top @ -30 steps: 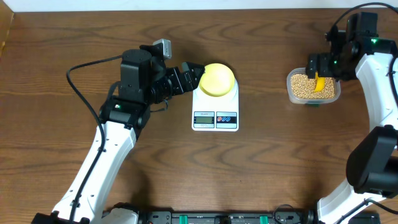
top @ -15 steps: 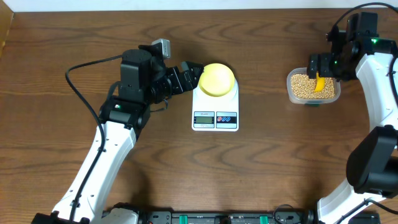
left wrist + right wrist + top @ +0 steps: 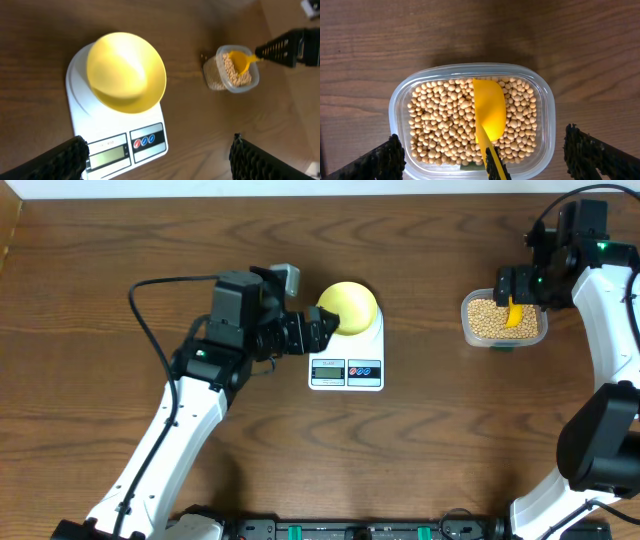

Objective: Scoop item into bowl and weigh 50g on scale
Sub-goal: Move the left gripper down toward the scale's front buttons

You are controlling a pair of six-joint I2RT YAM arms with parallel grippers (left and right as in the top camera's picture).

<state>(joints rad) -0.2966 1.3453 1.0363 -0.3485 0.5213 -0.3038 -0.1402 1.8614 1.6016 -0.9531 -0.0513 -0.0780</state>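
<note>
While the empty bowl [image 3: 349,307] sits on the scale [image 3: 346,370], my right gripper [image 3: 492,161] hangs, jaws wide apart, over the scoop [image 3: 490,112] lying on the beans [image 3: 440,125] in their tub [image 3: 547,120]. I should close squarely on its handle. My left gripper [image 3: 325,330], jaws apart too, hovers near the bowl.

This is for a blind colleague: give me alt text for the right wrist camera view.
A clear plastic tub full of small tan beans sits on a dark wooden table, a yellow scoop resting in the beans with its handle toward the bottom edge. The right tool is open, its dark fingers at both lower corners, gripping nothing.
</note>
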